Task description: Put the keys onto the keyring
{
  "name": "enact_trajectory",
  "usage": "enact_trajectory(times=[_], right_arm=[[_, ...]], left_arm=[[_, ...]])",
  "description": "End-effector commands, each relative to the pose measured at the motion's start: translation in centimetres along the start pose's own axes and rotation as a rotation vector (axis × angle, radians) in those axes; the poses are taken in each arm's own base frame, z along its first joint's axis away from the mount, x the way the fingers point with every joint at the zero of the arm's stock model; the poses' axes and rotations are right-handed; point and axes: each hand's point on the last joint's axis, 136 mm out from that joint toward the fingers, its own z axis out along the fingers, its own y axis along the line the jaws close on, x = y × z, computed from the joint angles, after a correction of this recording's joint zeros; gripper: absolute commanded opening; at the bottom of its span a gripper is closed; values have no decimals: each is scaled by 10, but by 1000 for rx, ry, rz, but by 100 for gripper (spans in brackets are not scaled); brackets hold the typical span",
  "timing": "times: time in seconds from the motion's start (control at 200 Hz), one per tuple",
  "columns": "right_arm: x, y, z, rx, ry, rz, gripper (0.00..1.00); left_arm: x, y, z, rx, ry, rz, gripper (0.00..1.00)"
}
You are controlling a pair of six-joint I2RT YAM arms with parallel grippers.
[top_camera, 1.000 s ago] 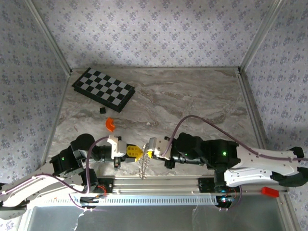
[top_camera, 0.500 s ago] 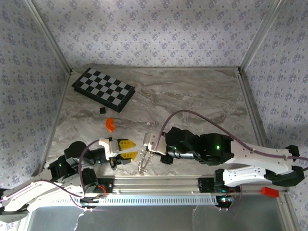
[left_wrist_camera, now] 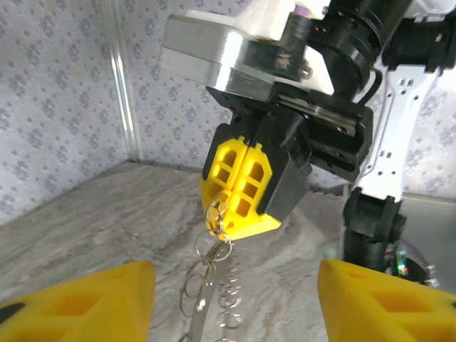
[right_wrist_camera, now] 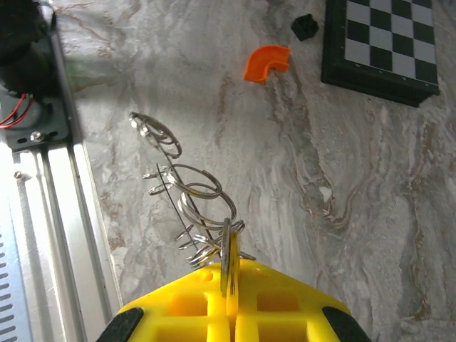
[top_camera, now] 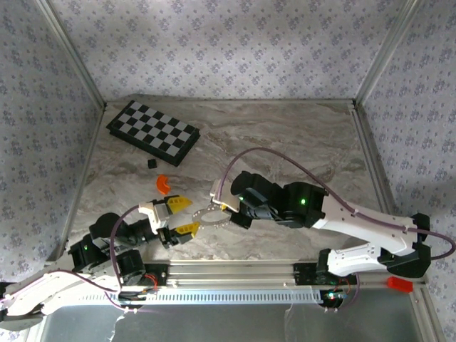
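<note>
right gripper [left_wrist_camera: 232, 222]: clamped on keyring [right_wrist_camera: 187, 201], cluster dangling
left gripper [top_camera: 191, 214]: jaws wide, empty
step: threading probably done; key indistinct
next: lower keyring to table [top_camera: 299, 142], let go

Keyring [top_camera: 212, 216] in R claw [top_camera: 219, 207], right of L claw [top_camera: 187, 215]; checkerboard [top_camera: 153, 132] behind-left.

The grey marbled desk [top_camera: 299, 142] is enclosed by walls [top_camera: 228, 50] papered in a pale floral print, joined by metal posts [top_camera: 70, 53].

Silver keyring [right_wrist_camera: 192, 192], black-and-white chequered board [top_camera: 152, 132], orange curved piece [top_camera: 164, 184] (grey-veined marble table [top_camera: 285, 142]).
</note>
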Motion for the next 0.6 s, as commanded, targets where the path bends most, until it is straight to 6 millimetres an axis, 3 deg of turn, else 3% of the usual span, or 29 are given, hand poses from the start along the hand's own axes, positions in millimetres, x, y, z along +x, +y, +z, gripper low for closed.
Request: enact_trajectory(times=[0.0, 0.165, 0.235, 0.595], right_arm=[[-8, -16, -6, 13, -14, 80, 0], [-9, -39, -5, 37, 2, 135, 0], [-7, -48, -1, 48, 20, 157, 0], [0, -87, 22, 62, 25, 265, 0]], left_arm=[[2, 8, -1, -48, 1, -13, 76], [4, 11, 0, -66, 8, -19, 89], [5, 13, 1, -75, 14, -20, 99], [12, 21, 8, -120, 19, -64, 100]])
